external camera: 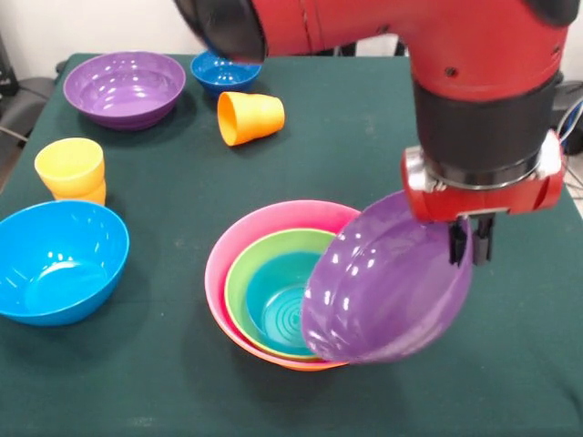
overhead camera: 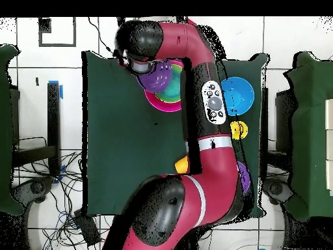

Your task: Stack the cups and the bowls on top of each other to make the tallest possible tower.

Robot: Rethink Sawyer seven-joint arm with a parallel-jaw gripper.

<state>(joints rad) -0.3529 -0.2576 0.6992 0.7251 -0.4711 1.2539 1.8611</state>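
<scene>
Front view shows us the gripper [external camera: 472, 238] clamped on the rim of a glossy purple plastic bowl [external camera: 387, 284], tilted above the tower [external camera: 264, 273] of nested pink, green and teal bowls; next we judge it must level and lower inside.

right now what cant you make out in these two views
- Front view: the purple bowl held tilted at the end effector covers the near right rim of the pink bowl and part of the teal bowl inside.
- Front view: the arm cuts off the far side of the small dark-blue bowl.
- Overhead view: the arm covers most of the second purple bowl and the orange cup.
</scene>
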